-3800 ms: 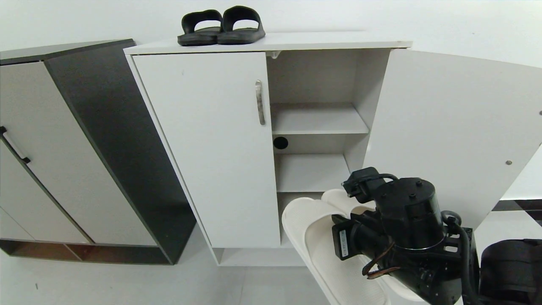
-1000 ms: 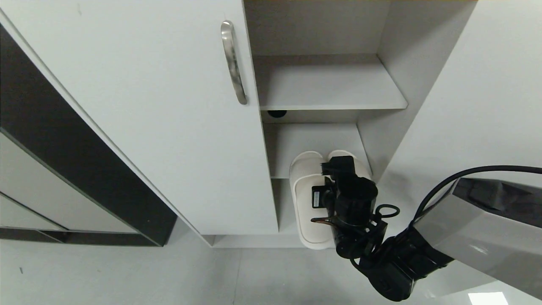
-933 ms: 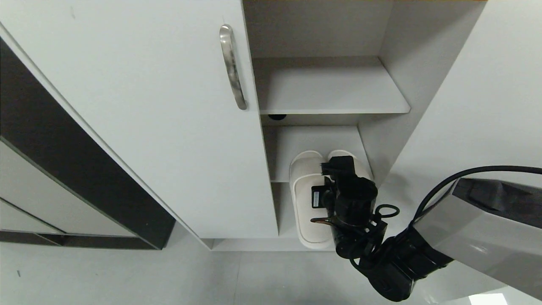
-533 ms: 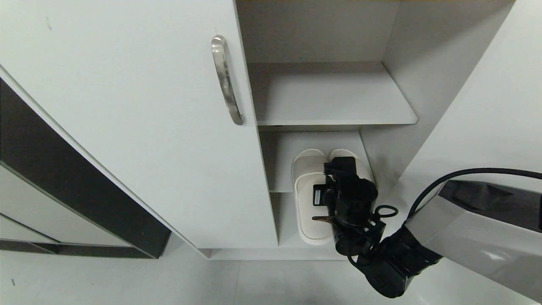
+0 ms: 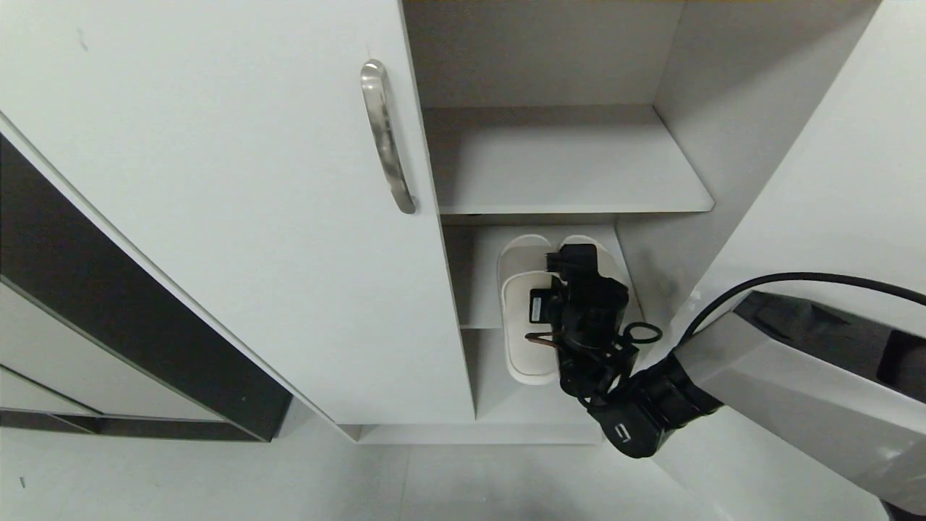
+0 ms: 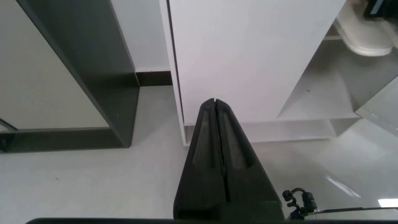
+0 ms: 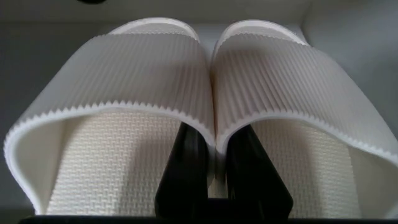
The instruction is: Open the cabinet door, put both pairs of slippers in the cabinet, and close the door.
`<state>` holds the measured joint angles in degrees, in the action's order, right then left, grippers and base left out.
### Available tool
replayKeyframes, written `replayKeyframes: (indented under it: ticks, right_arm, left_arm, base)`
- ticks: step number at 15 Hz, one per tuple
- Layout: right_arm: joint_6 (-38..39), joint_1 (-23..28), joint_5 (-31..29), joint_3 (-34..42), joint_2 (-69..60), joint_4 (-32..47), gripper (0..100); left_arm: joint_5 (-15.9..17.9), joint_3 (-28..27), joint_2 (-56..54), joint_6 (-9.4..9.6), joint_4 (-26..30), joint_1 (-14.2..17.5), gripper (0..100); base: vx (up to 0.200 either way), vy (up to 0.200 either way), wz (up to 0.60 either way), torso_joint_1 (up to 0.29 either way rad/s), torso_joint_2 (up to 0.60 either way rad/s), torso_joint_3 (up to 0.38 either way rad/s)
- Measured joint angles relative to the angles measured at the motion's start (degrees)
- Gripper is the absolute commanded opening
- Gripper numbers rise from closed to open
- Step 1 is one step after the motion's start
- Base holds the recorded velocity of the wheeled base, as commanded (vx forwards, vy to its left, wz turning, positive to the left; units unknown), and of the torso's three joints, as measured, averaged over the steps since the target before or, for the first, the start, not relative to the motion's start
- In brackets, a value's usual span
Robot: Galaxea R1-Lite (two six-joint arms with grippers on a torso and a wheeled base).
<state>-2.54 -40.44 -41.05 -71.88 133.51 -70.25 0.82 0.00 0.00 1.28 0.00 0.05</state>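
Observation:
A pair of white slippers (image 5: 522, 318) lies side by side, toes inward, partly on the lower shelf (image 5: 483, 282) of the white cabinet, with the heels sticking out past the shelf's front edge. My right gripper (image 7: 214, 142) is shut on the white slippers: one black finger sits inside each slipper and the two inner strap walls are pinched between them. The cabinet's right door (image 5: 832, 174) stands open and its left door (image 5: 239, 188) is closed. My left gripper (image 6: 214, 107) is shut and empty, above the floor in front of the closed door.
An empty upper shelf (image 5: 564, 166) sits above the slippers. A metal handle (image 5: 387, 137) runs down the closed door's edge. A dark grey cabinet (image 5: 108, 289) stands to the left. Light grey floor (image 5: 217, 477) lies in front.
The head camera has come closer to the cabinet. My right arm has pushed the white slippers from in front of the opening farther in onto the lower shelf.

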Motion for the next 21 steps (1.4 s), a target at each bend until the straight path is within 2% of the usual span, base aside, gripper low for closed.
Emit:
replayKeyframes:
  ticks: [5,8,19,20,21]
  right_arm:
    - [-0.04,2.44,1.12,-13.52,3.82,9.02,0]
    - [-0.79,3.62,1.39,-18.20,5.60,11.72,0]
    - [-1.76,5.44,1.94,-21.87,8.98,11.72,0]
    - [-1.69,5.49,1.94,-21.92,9.16,11.74,100]
    - [-1.69,5.49,1.94,-21.98,9.26,11.69,100]
  left_arm:
    - [0.00,0.00,0.00,-0.05,0.00,0.02,0]
    - [0.02,0.00,0.00,-0.06,0.00,0.02,0]
    - [-0.04,0.00,0.00,-0.06,0.00,0.02,0]
    - [-0.04,0.00,0.00,-0.11,0.00,0.02,0]
    - [-0.04,0.00,0.00,-0.13,0.00,0.02,0]
  base:
    - [0.000,0.000,0.00,0.000,0.00,0.000]
    - [0.000,0.000,0.00,0.000,0.00,0.000]
    - [0.000,0.000,0.00,0.000,0.00,0.000]
    - [0.000,0.000,0.00,0.000,0.00,0.000]
    - [0.000,0.000,0.00,0.000,0.00,0.000]
